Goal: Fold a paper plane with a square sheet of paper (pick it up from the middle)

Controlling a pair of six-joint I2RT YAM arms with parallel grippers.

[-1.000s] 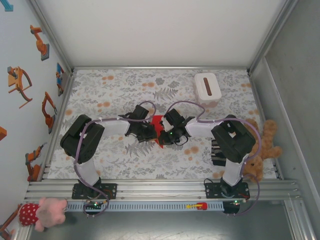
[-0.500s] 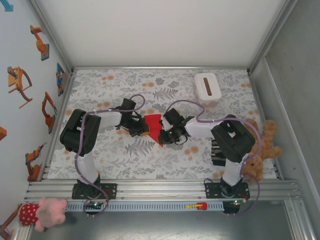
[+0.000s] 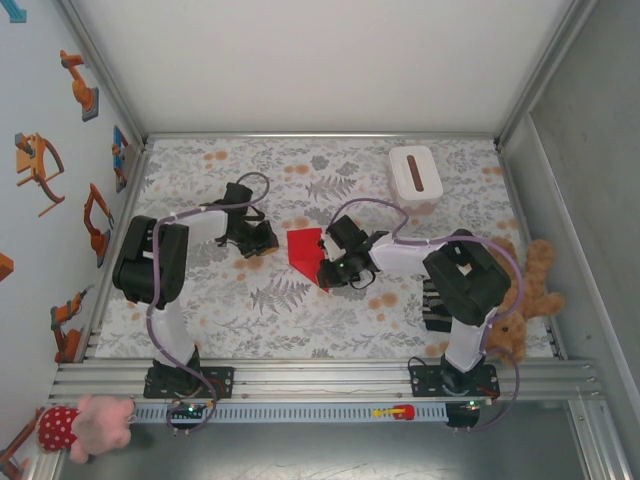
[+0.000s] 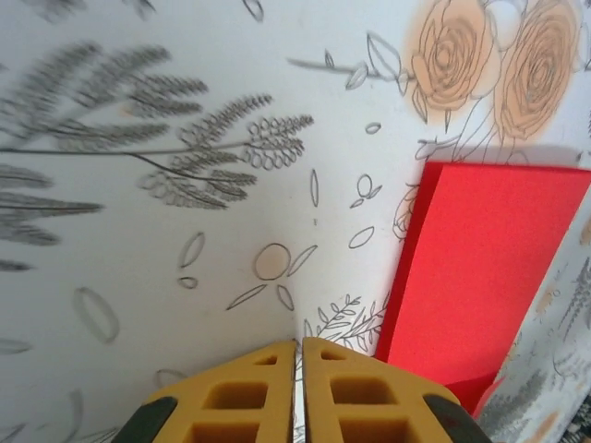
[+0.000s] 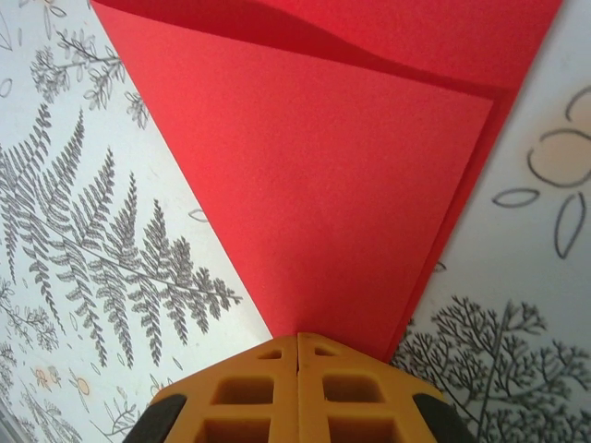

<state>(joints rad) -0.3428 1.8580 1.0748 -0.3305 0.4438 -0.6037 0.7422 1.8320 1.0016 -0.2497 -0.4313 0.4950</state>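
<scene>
Worktop (image 3: pixel 200 320): covered by a pale cloth printed with grey ferns and orange flowers, framed by metal rails.
Right arm (image 3: pixel 455 270): reaches from its base at the near edge leftward to the middle of the cloth.
Left arm (image 3: pixel 150 265): bends up from its base and then right, ending short of the middle.
Teddy bear (image 3: pixel 530 290): brown, lying over the worktop's right edge beside the right arm.
White box (image 3: pixel 414 175): at the far right of the cloth with its dark slot on top, well apart from both tools.
Pink plush toy (image 3: pixel 95 420): on the near rail, at the left corner.
Sheet of paper (image 3: pixel 305 248) (image 4: pixel 480 268) (image 5: pixel 323 185): bright red, folded into layers that taper to a point, lying flat in the middle of the cloth between the two tools.
Left tool (image 3: pixel 262 240) (image 4: pixel 298 343): narrow, with only a thin slit between the yellow pads. It holds nothing and sits over bare cloth just left of the paper.
Right tool (image 3: pixel 333 275) (image 5: pixel 297 337): pads pressed together at the paper's near pointed corner. I cannot tell whether the corner is pinched between them or merely under them.
</scene>
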